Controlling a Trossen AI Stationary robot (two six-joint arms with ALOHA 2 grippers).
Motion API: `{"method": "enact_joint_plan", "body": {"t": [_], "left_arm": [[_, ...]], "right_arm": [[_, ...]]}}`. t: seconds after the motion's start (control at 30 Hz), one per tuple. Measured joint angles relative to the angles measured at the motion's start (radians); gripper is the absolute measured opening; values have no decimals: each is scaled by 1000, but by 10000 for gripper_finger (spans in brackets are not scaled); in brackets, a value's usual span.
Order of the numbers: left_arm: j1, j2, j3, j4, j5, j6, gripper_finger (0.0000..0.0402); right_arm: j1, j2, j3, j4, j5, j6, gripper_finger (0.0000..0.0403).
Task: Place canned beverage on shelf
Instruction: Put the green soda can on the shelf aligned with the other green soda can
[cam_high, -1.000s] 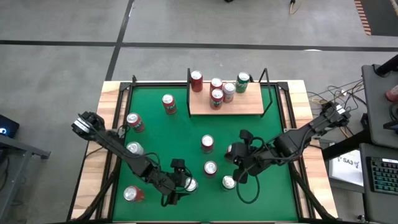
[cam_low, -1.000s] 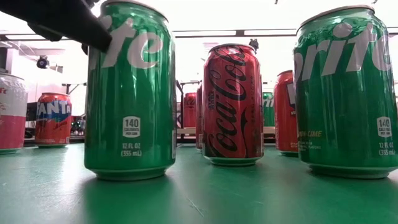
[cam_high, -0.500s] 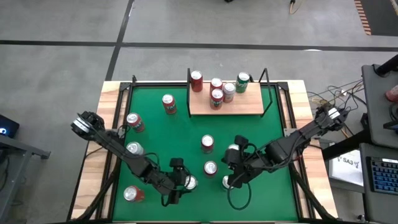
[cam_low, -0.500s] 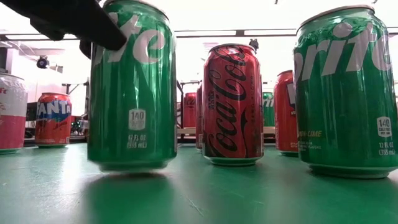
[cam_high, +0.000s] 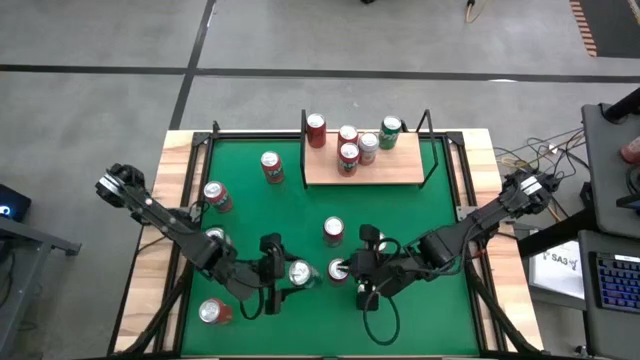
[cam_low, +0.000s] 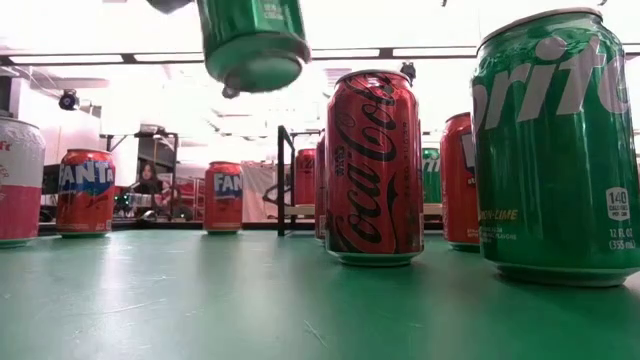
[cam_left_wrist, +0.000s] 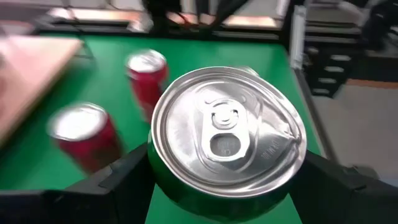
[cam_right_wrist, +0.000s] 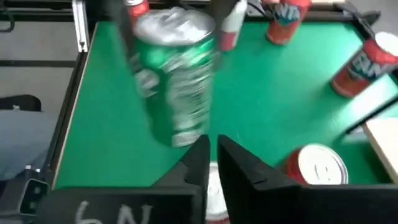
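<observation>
Near the table's front edge, the left gripper (cam_high: 287, 274) has just lifted its clamped green Sprite can (cam_low: 252, 42) off the felt, the right gripper (cam_high: 352, 272) is closed nearby, and the shelf (cam_high: 400, 166) waits at the far edge.

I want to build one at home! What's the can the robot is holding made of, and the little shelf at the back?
The green can looks like thin painted metal: its top is bare, shiny silver with a pull tab. The shelf looks like pale, matte wood, with thin black uprights that seem metal.
</observation>
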Motion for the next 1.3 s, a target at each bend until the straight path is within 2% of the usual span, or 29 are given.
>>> {"method": "enact_joint_plan", "body": {"t": [0.2, 0.37, 0.47, 0.67, 0.8, 1.13, 1.3], "left_arm": [[21, -55, 84, -177, -68, 25, 285], [62, -66, 140, -232, -78, 50, 285], [86, -62, 170, -252, -78, 76, 285], [136, -59, 219, -282, -76, 133, 285], [174, -59, 248, -291, -75, 158, 285], [256, -59, 286, -291, -51, 176, 285], [267, -59, 286, -291, -55, 212, 285]], "right_arm": [[-27, 17, 0, 101, 33, -72, 118], [-47, 26, 0, 148, 128, -129, 215], [-70, 26, 0, 146, 140, -137, 266], [-105, 26, 0, 145, 141, -183, 333], [-130, 26, 0, 163, 140, -213, 349], [-211, 26, 0, 246, 156, -296, 352], [-235, 26, 0, 277, 155, -312, 322]]}}
